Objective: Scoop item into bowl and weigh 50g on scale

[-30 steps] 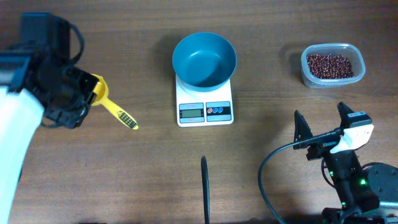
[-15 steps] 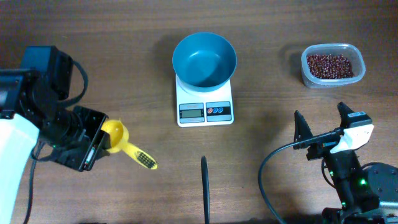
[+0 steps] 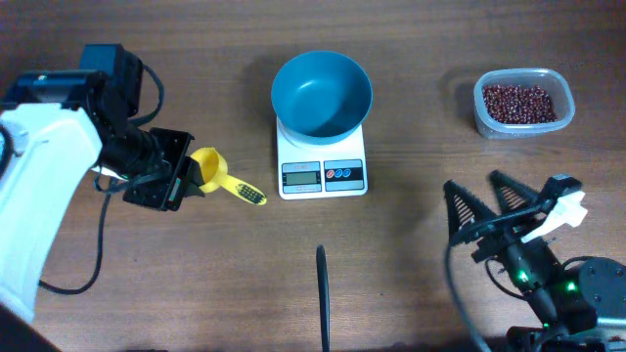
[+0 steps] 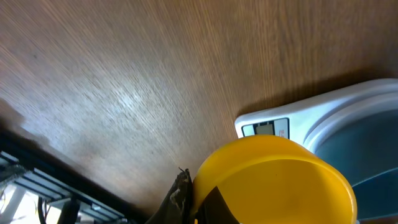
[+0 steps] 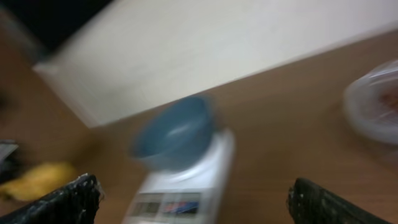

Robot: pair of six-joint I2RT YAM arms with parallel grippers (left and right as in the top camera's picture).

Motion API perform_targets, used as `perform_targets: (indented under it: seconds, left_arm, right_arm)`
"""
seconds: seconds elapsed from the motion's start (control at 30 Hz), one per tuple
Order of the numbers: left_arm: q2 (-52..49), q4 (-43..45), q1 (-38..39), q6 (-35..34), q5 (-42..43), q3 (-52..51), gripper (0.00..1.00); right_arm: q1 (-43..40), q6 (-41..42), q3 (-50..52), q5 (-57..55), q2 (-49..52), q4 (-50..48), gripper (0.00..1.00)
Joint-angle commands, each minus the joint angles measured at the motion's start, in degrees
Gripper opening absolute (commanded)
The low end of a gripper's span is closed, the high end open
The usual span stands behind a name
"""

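Note:
The blue bowl (image 3: 322, 93) stands empty on the white scale (image 3: 322, 166) at the table's middle back; both show blurred in the right wrist view, the bowl (image 5: 171, 134) on the scale (image 5: 186, 180). The reddish-brown beans (image 3: 523, 102) fill a clear tub (image 3: 486, 115) at the back right. My left gripper (image 3: 188, 174) is shut on a yellow scoop (image 3: 223, 177) just left of the scale; the scoop's cup fills the left wrist view (image 4: 273, 180) beside the scale (image 4: 267, 124). My right gripper (image 3: 479, 196) is open and empty at the front right, fingers spread wide (image 5: 193, 199).
A black strap-like object (image 3: 322, 293) lies on the wooden table at the front centre. The right arm's cable (image 3: 455, 284) loops at the front right. A pale wall edge shows behind the table in the right wrist view.
My left gripper has carried the yellow scoop from the far left to just beside the scale. My right gripper has turned toward the left, blurring its view.

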State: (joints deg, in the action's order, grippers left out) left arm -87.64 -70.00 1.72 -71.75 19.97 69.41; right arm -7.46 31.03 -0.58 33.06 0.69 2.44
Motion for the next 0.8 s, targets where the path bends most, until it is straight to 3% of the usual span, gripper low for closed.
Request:
perform_targets:
  seconds: [0.0, 0.1, 0.2, 0.43, 0.67, 0.77]
  left_arm:
    - [-0.33, -0.07, 0.17, -0.90, 3.21, -0.15, 0.00]
    - [-0.33, 0.15, 0.15, -0.92, 5.05, -0.15, 0.00]
    - [-0.33, 0.87, 0.15, -0.92, 7.96, -0.15, 0.00]
    - [-0.33, 2.47, 0.17, -1.99, 10.27, -0.15, 0.00]
    - [-0.31, 3.19, 0.17, -5.57, 10.03, 2.38, 0.00]
    - [-0.31, 3.61, 2.01, -12.35, 7.98, 4.81, 0.00]
  right_arm:
    - [0.33, 20.72, 0.26, 24.87, -0.33, 1.64, 0.99]
    - [0.33, 29.11, 0.26, 25.53, -0.33, 0.74, 0.99]
    - [0.33, 28.52, 0.20, 26.95, -0.31, -9.07, 0.99]
    - [0.33, 35.60, -2.16, 28.22, 3.45, -7.80, 0.92]
    - [0.33, 38.38, -13.14, 27.85, 27.02, -7.82, 0.92]
    - [0.46, 36.74, -22.34, 27.91, 39.47, -7.80, 0.91]
